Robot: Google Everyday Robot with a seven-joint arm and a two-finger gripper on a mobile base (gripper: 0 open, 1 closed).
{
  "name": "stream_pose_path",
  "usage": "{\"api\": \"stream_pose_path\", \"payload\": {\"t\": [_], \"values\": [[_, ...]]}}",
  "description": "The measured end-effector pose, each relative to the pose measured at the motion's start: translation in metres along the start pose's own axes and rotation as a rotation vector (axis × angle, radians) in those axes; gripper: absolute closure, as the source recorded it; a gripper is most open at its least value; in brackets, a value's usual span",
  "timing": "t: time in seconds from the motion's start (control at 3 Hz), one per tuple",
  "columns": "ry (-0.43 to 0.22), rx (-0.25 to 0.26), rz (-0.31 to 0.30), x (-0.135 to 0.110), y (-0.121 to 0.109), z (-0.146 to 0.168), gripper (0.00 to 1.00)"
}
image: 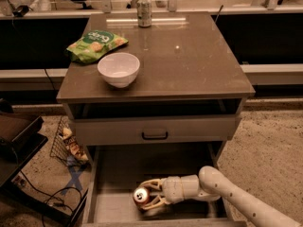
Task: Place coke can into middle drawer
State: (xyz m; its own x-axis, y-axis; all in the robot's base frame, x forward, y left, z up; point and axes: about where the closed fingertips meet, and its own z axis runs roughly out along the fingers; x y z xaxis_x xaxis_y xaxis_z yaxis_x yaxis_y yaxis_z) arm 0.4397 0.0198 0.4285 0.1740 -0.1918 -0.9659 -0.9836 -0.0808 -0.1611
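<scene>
The coke can (140, 196) is red-orange with a silver top that faces the camera. It lies tilted on its side, low inside the open middle drawer (116, 171), near the drawer's front and close to its floor. I cannot tell whether it touches the floor. My gripper (145, 198) reaches into the drawer from the right on a white arm. Its pale fingers (154, 184) wrap around the can above and below.
A shut drawer front with a black handle (155, 135) sits above the open drawer. On the cabinet top (189, 60) stand a white bowl (119, 69), a green chip bag (96, 44) and a silver can (144, 11). A wire basket (68, 143) and cables lie at the left.
</scene>
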Motion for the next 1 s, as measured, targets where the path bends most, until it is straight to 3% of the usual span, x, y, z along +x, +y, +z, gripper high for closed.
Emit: {"api": "stream_pose_path", "payload": {"t": [1.0], "values": [[-0.007,-0.010,0.001,-0.0012,0.0023,0.0054,0.05]]}}
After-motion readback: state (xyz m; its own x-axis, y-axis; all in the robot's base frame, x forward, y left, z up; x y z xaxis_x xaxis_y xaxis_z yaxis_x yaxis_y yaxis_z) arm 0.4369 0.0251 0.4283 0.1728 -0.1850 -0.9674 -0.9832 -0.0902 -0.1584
